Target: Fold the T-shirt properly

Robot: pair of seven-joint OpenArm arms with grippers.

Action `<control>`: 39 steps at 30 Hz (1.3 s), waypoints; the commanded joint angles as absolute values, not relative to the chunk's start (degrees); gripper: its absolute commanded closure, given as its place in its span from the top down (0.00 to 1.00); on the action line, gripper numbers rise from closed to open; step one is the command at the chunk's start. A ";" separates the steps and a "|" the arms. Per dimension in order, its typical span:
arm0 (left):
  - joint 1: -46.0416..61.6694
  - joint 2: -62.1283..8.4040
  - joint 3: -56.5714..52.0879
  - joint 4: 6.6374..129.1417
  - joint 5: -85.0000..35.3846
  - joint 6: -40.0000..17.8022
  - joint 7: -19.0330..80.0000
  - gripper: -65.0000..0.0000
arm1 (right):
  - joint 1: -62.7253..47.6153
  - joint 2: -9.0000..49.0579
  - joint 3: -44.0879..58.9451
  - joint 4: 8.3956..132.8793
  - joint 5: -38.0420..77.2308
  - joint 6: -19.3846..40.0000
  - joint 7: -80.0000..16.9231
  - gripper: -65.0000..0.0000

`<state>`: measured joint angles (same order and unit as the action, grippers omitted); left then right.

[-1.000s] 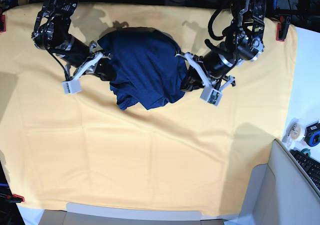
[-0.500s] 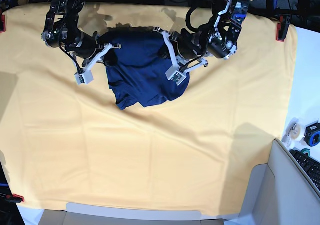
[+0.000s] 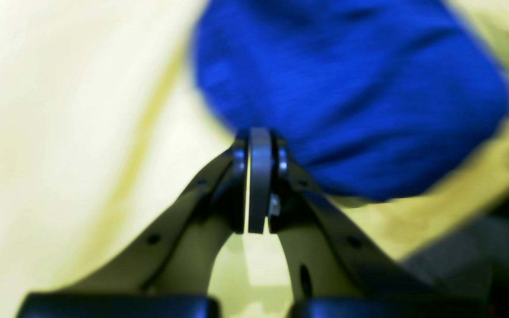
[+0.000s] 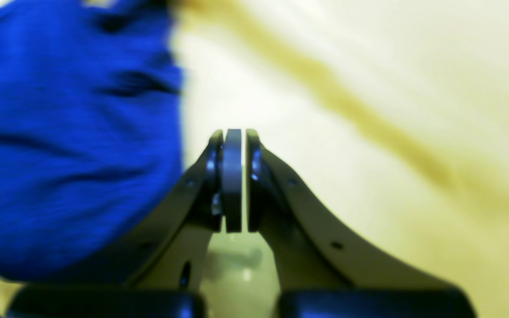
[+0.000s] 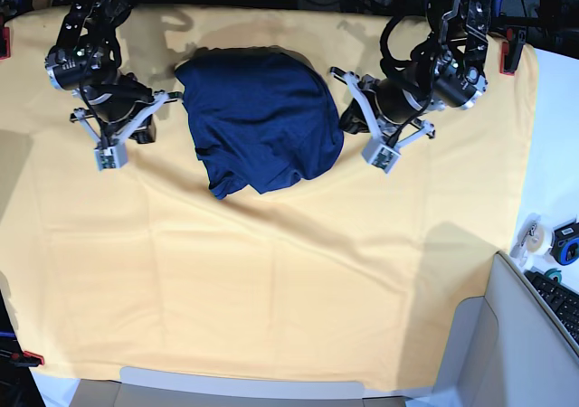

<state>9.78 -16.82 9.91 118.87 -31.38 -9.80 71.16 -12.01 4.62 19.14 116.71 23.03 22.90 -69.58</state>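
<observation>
The T-shirt (image 5: 258, 118) is dark navy and lies bunched in a rounded heap at the back middle of the yellow table cloth (image 5: 271, 271). A crumpled lobe sticks out at its near left. My left gripper (image 5: 349, 120) is shut just off the shirt's right edge. In the left wrist view its tips (image 3: 260, 134) are pressed together in front of the blue fabric (image 3: 351, 88) with nothing between them. My right gripper (image 5: 145, 132) is shut a little left of the shirt. In the right wrist view it (image 4: 233, 134) holds nothing, and the shirt (image 4: 69, 132) lies to its left.
Red clamps (image 5: 511, 50) pin the cloth at the table's edges. Off the cloth at the right are a tape roll (image 5: 536, 237), a keyboard (image 5: 561, 303) and a grey box (image 5: 525, 344). A pale flat panel (image 5: 240, 391) runs along the near edge.
Half a second ago both arms reached over the shirt's sides. Both have since drawn outward, left and right, off the fabric. The shirt stays in its heap.
</observation>
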 commanded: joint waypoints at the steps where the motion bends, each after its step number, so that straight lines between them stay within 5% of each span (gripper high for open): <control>1: 11.47 -17.45 7.78 120.04 -31.87 -9.89 68.79 0.00 | -13.05 5.58 20.44 117.67 25.27 23.25 -68.88 0.00; 8: 33.10 -20.26 -2.59 120.04 -31.87 -9.89 55.87 0.00 | -27.65 10.59 31.78 117.67 29.76 23.25 -68.88 0.00; 19: 62.90 -17.80 -6.37 118.20 -31.87 -9.98 39.87 0.00 | -50.33 6.37 44.44 116.44 28.35 23.25 -68.88 0.00; 27: 47.78 -17.27 4.88 83.74 -31.60 -9.89 31.16 0.00 | -41.54 5.49 32.84 91.47 11.38 23.25 -60.09 0.00; 39: 20.09 -12.62 30.99 24.84 -31.60 -9.80 -7.25 0.00 | -18.68 4.97 16.31 21.23 0.40 21.41 -16.40 0.00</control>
